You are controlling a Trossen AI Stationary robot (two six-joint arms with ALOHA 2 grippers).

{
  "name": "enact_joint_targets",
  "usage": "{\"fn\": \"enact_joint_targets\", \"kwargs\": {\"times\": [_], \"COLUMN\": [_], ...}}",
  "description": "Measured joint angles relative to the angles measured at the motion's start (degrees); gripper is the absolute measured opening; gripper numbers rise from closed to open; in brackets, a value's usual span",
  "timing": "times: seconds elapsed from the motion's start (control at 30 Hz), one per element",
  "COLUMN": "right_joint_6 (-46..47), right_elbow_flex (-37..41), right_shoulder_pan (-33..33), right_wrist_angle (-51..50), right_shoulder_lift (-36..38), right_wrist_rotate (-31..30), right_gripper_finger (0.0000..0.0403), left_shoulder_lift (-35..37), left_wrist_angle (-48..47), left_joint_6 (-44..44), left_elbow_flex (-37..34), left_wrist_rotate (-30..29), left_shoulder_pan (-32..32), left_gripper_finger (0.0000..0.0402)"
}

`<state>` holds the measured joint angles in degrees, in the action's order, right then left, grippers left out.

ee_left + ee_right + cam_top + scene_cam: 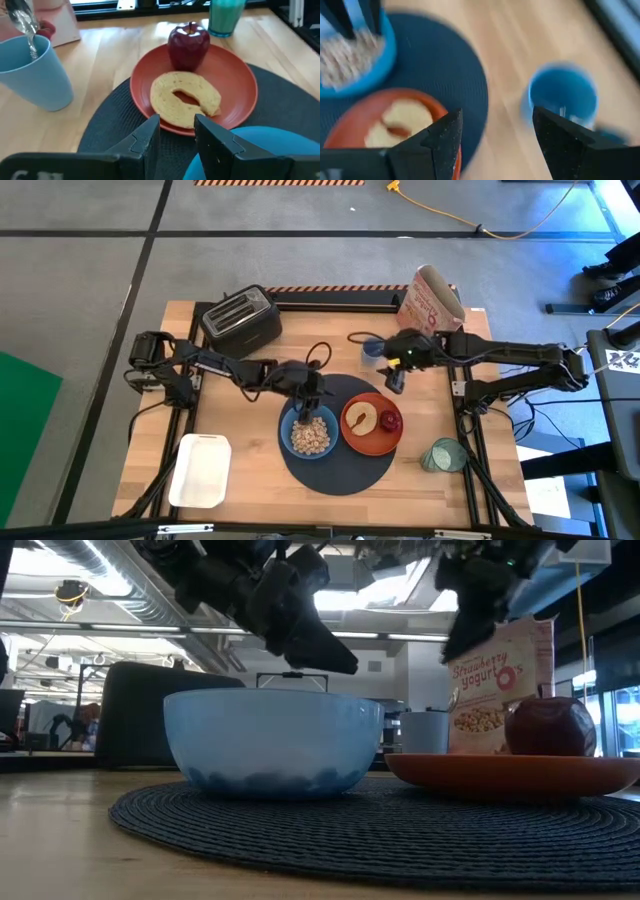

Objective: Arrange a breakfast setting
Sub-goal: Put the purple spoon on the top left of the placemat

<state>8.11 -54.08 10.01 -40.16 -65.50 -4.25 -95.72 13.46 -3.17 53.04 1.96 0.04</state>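
The dark-navy placemat [335, 465] carries the light-blue bowl [309, 434] of cereal and the orange-red plate [372, 426]. A bagel half [185, 97] and a red apple [188, 44] lie on the plate. The metal spoon [26, 27] stands in a blue cup [372, 351] off the mat. The green-tinted glass [441, 455] stands right of the mat. My left gripper [311, 394] hangs over the bowl's far rim, slightly open and empty. My right gripper [395, 380] is partly open and empty between the cup and the plate.
A black toaster [241, 318] and a cereal box [430, 300] stand along the far edge. A white tray [200, 470] lies at the near left. Bare wood shows left of the mat and at the near right.
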Motion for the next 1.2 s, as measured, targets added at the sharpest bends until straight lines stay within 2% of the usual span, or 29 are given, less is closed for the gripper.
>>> {"fn": "enact_joint_targets", "kwargs": {"times": [0.07, 0.13, 0.4, 0.47, 0.7, 0.83, 1.03, 1.2], "right_joint_6": [2.14, 3.74, 4.98, 4.97, 5.43, 5.85, 6.85, 8.04], "right_elbow_flex": [0.01, 0.02, -4.56, -7.07, -9.53, -9.53, -9.51, -9.51], "right_shoulder_pan": [-0.96, -1.87, -1.76, 0.11, 12.11, 17.48, 21.26, 21.58], "right_wrist_angle": [-4.92, -7.46, -8.29, -9.72, -11.45, -14.15, -14.37, -14.53], "right_shoulder_lift": [-0.05, -0.05, 0.01, -0.01, -1.30, -4.46, -7.74, -9.19], "right_wrist_rotate": [-0.71, -3.99, -16.06, -16.76, -7.27, -6.26, 0.33, 0.32], "right_gripper_finger": [0.0231, 0.0231, 0.0231, 0.0231, 0.0231, 0.0231, 0.0231, 0.0231], "left_shoulder_lift": [0.00, 0.00, 0.23, 0.84, 3.35, 4.59, 4.76, 4.79], "left_wrist_angle": [-0.39, -0.30, 0.04, 0.21, 0.18, 0.99, 1.37, -0.24], "left_joint_6": [-0.38, -0.40, 0.06, 0.06, 0.02, -0.38, -0.42, -0.44], "left_elbow_flex": [0.00, 0.00, -0.01, -0.02, -0.07, -0.01, 1.60, 1.68], "left_wrist_rotate": [-0.88, -1.69, -3.16, -3.15, -3.24, -3.24, -2.41, -0.93], "left_shoulder_pan": [-0.12, 0.04, 2.39, 2.98, 5.62, 7.43, 10.07, 11.03], "left_gripper_finger": [0.0116, 0.0116, 0.0116, 0.0116, 0.0116, 0.0116, 0.0116, 0.0116]}}
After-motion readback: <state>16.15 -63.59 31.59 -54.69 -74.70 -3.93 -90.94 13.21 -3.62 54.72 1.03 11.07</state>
